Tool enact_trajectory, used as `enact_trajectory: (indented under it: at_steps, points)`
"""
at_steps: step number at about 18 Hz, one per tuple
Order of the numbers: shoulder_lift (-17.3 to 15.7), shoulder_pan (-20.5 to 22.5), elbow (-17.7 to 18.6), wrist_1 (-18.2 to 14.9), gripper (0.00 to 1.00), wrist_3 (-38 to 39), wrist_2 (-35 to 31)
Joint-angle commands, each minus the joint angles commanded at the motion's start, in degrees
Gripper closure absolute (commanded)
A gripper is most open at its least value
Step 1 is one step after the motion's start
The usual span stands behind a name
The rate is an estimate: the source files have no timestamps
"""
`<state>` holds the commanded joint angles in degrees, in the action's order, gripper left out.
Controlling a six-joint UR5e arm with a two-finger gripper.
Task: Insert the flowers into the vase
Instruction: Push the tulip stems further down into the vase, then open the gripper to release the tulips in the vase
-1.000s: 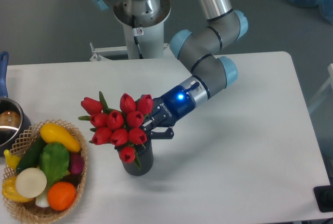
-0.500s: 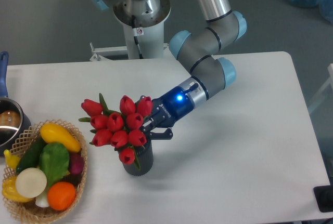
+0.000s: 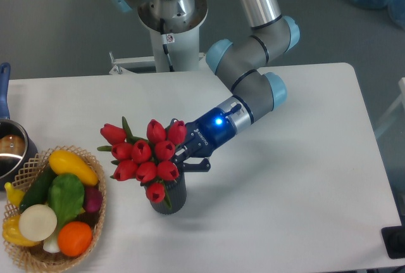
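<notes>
The flowers [image 3: 147, 156], a bunch of red tulip heads with green leaves, hang over the vase [image 3: 175, 196], a short dark grey cylinder on the white table. The heads cover the vase's mouth, and the stems are hidden behind them. One tulip head droops in front of the vase's upper wall. My gripper [image 3: 182, 161], at the end of the blue-lit wrist, comes in from the right, just above the vase's rim. Its dark fingers [image 3: 197, 164] are closed on the base of the bunch.
A wicker basket [image 3: 93, 222] of colourful vegetables stands at the front left. A metal pot [image 3: 11, 149] with a blue handle sits at the left edge. The arm's base [image 3: 171, 26] is behind the table, with the arm reaching down from the upper right.
The flowers and my gripper have moved slightly down, lower over the vase. Nothing else has moved.
</notes>
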<state>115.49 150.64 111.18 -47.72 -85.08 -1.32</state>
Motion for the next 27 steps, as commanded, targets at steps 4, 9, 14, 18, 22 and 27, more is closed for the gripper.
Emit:
enact_trajectory:
  at_steps: [4,9,14,18,22,27]
  points:
    - [0.1,0.1,0.0,0.0,0.76,-0.5,0.0]
    - [0.0,0.9,0.3,0.2,0.69,-0.9,0.0]
    - [0.0,0.9,0.4,0.2,0.66,-1.3,0.0]
    - [0.0,0.9,1.0,0.2,0.62,-3.0,-0.1]
    - [0.0,1.0,1.1,0.2,0.58,-3.8,-0.1]
    - [0.0,1.8,1.2,0.1,0.52,-3.8,0.0]
